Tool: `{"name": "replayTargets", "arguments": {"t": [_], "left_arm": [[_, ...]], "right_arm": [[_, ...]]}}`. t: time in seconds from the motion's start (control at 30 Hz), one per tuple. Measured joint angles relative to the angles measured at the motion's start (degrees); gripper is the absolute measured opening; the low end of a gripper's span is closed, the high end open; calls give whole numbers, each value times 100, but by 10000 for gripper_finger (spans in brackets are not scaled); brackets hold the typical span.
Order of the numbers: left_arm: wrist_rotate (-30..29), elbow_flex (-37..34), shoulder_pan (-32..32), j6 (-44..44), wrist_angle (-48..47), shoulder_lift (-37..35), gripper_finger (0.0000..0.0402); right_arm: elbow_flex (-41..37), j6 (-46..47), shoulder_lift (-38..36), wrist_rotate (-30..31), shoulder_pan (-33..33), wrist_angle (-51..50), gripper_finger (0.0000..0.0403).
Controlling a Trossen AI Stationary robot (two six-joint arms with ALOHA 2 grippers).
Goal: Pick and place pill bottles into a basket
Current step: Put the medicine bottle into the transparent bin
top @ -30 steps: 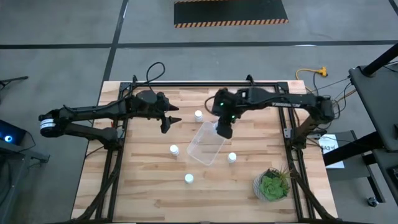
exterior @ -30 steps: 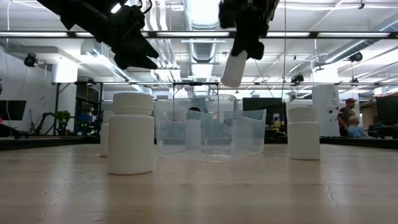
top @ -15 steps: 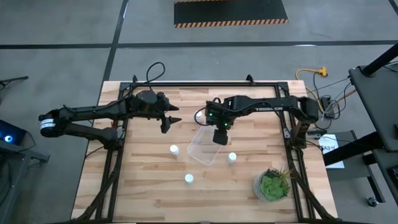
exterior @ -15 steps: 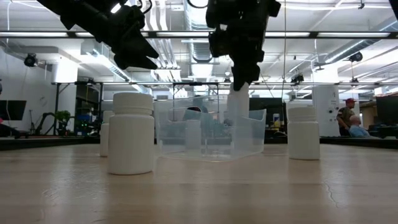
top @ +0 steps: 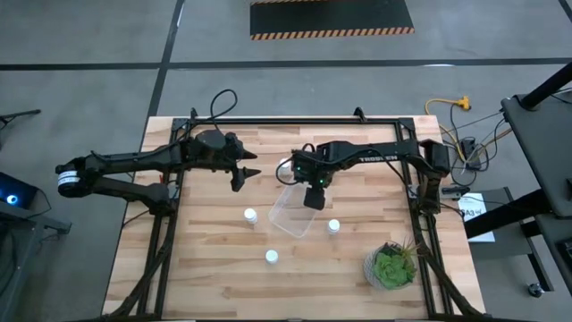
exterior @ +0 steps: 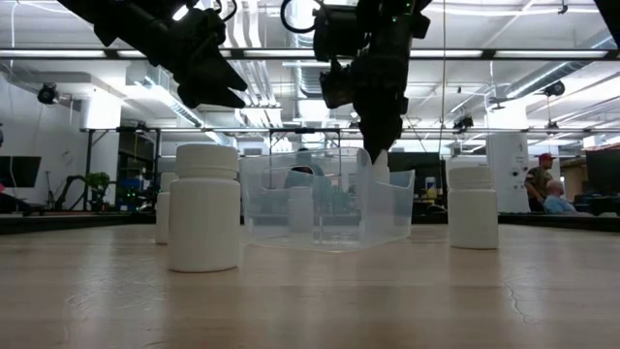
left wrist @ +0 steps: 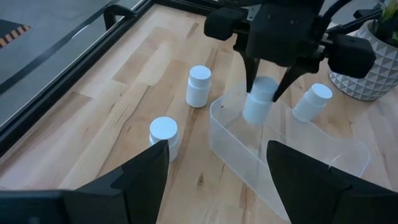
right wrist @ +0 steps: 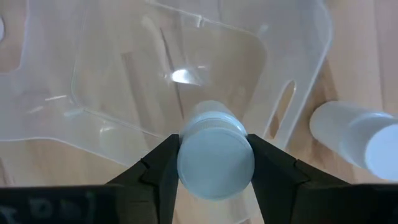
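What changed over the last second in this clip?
The right gripper lowered its small white pill bottle into the clear plastic bin, still gripped. The left gripper, open above the table, and three loose bottles stayed put.

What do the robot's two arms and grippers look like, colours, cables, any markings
Both arms are dark, nearly black, built of slim jointed links. The left arm has a white band near its base end, and a black cable loops above its wrist. The right arm carries pale lettering along its long link and a small green light by the wrist. The left gripper and right gripper have two tapered dark fingers each.
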Motion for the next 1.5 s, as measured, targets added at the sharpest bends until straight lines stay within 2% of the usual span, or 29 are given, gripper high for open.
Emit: {"name": "replayTargets", "arguments": {"t": [0.43, 1.1, 1.5], "left_arm": [[-131, 0, 0, 2, 4, 0, 254], [-126, 0, 0, 2, 3, 0, 254], [-134, 0, 1, 2, 2, 0, 254]], "right_arm": [[-45, 52, 79, -40, 63, 215, 151], [-689, 335, 60, 174, 61, 720, 151], [-710, 383, 60, 174, 59, 788, 151]]}}
